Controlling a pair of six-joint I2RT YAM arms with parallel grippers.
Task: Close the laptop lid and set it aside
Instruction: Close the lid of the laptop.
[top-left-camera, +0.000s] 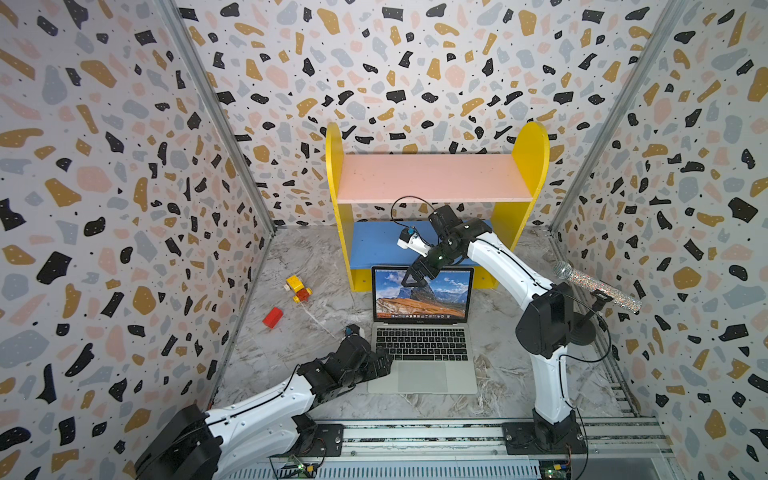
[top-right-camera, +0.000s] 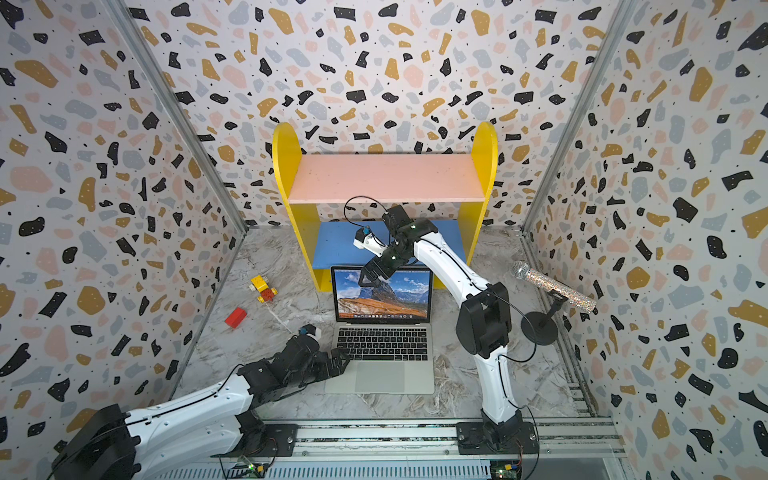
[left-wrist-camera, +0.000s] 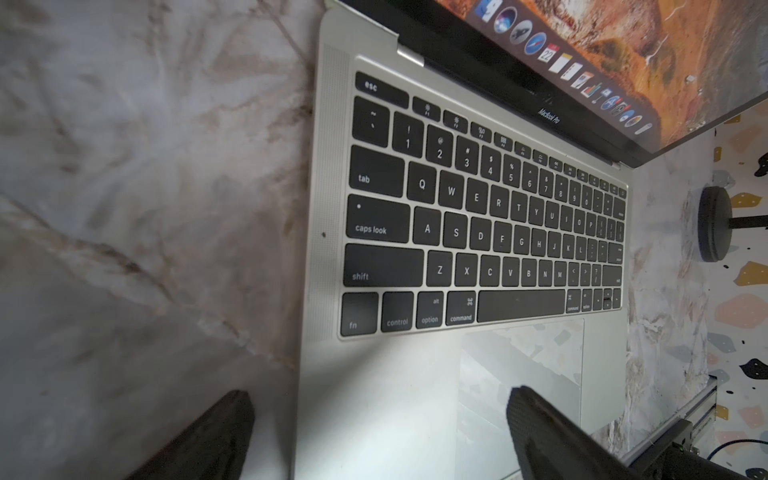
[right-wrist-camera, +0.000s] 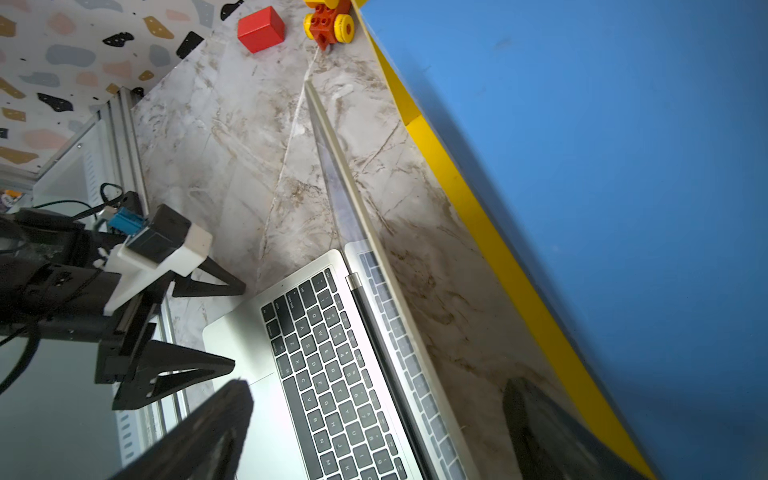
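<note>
The silver laptop (top-left-camera: 422, 376) (top-right-camera: 380, 376) lies open on the marble table, keyboard toward the front. Its lid (top-left-camera: 432, 299) (top-right-camera: 390, 299) stands upright and shows a mountain picture. My right gripper (top-left-camera: 413, 280) (top-right-camera: 370, 278) hangs open over the lid's top edge. In the right wrist view the right gripper (right-wrist-camera: 378, 386) straddles that thin edge (right-wrist-camera: 345, 187), one finger on each side, touching nothing. My left gripper (top-left-camera: 384, 361) (left-wrist-camera: 380, 395) is open at the laptop's left side, one finger over the table, one over the trackpad (left-wrist-camera: 523, 365). It holds nothing.
A yellow shelf unit (top-left-camera: 530, 166) with a pink top board and a blue lower board (top-left-camera: 374, 245) stands right behind the lid. A yellow-red toy car (top-left-camera: 298, 289) and a red block (top-left-camera: 272, 318) lie to the left. A glittery microphone (top-left-camera: 598, 286) on a stand is at the right.
</note>
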